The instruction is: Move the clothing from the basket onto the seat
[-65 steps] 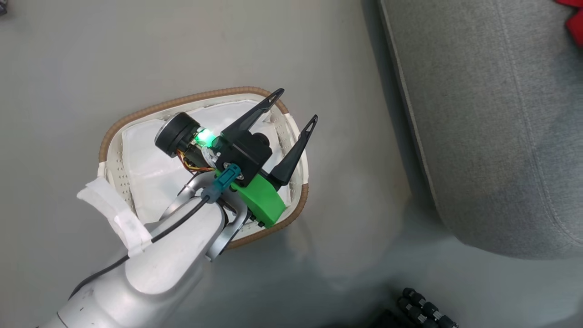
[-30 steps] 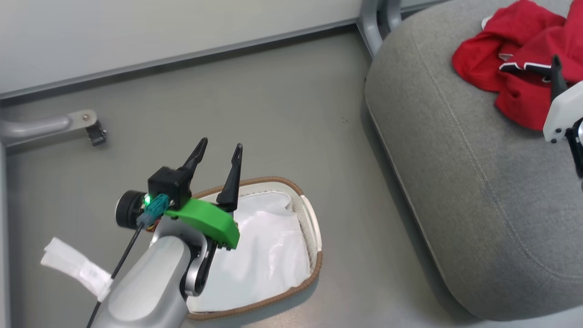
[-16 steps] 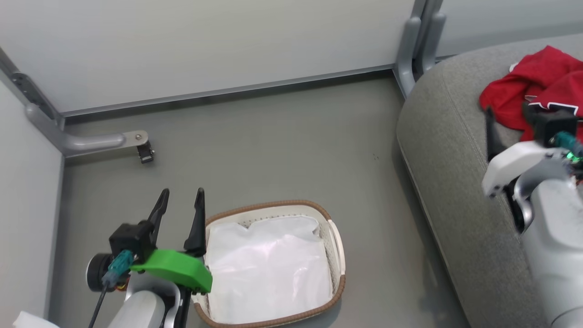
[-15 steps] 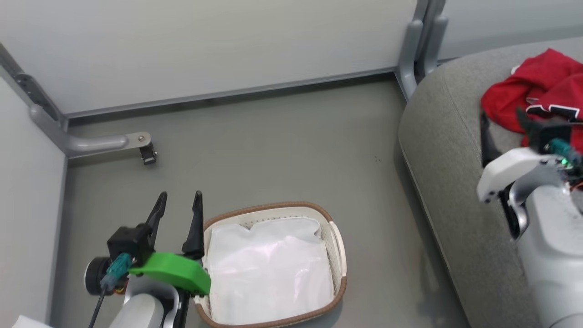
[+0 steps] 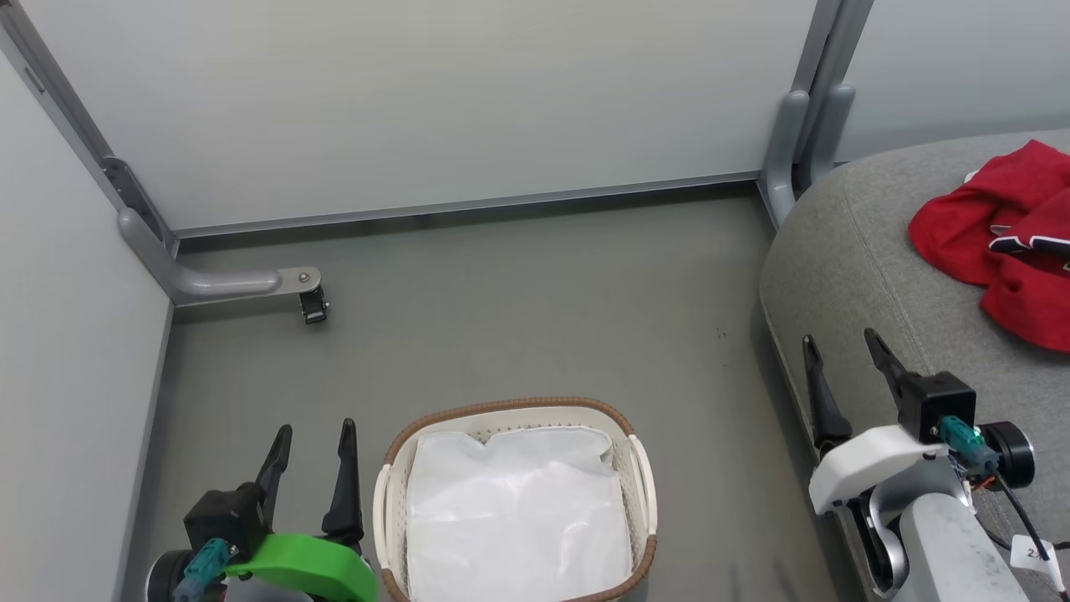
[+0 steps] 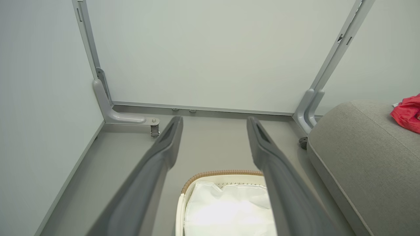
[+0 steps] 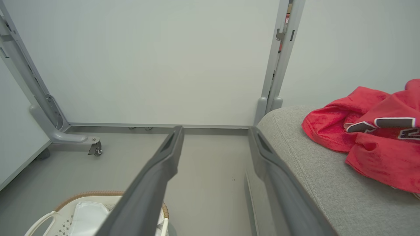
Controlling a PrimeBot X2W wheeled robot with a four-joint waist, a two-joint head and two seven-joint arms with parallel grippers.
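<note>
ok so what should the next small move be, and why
Probably none beyond holding both arms parked: the cream perforated plastic basket holds just its white liner sheet, the red garments lie on the grey fabric seat cushion, and the left gripper and right gripper are open and empty.

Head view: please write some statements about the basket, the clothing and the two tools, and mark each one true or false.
1. The red clothing lies on the grey seat. True.
2. The basket holds a red garment. False: inside it I see just the white liner.
3. The left tool is open and holds nothing. True.
4. The right tool is shut on the clothing. False: it is open and empty.
5. The basket stands on the seat. False: it stands on the floor, beside the seat.
</note>
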